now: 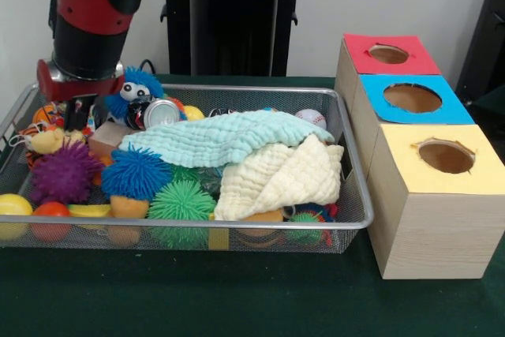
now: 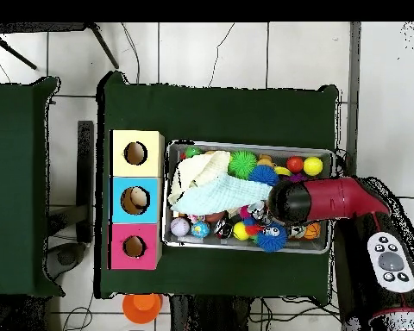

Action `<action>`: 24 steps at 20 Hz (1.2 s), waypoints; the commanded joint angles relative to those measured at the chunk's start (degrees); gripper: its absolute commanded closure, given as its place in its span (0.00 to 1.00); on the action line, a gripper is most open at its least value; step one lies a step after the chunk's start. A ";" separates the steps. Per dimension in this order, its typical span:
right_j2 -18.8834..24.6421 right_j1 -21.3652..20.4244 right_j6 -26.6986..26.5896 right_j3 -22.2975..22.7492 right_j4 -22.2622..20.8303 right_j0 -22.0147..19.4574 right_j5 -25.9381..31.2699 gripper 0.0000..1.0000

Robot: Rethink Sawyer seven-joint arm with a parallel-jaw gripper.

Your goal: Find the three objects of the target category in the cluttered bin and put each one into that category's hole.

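Observation:
The silver wire-mesh bin (image 1: 237,225) is crowded with toys, balls and cloths; it also shows in the overhead view (image 2: 245,145). My gripper (image 1: 75,110) hangs from the red and black arm (image 2: 323,200) low over the bin's far left corner in the front view. Clutter and the wrist hide its tips. A small yellow plush animal (image 1: 49,141) lies just below and in front of it. An orange striped plush (image 1: 38,116) sits beside it, partly hidden. Three wooden boxes with holes stand beside the bin: red (image 1: 390,54), blue (image 1: 413,99) and yellow (image 1: 444,155).
A pale teal cloth (image 1: 221,136) and a cream cloth (image 1: 276,179) cover the bin's middle. Purple (image 1: 63,173), blue (image 1: 136,171) and green (image 1: 181,199) puffer balls lie at the front. A blue fuzzy toy with eyes (image 1: 136,88) and a silver can (image 1: 162,112) sit by the wrist.

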 commanded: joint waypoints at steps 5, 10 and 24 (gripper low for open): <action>6.23 -11.01 4.47 13.85 9.06 -0.56 -8.43 1.00; 4.39 -10.96 4.95 15.00 8.72 0.29 -10.78 1.00; -5.04 -1.74 5.04 6.56 1.07 8.00 -6.32 1.00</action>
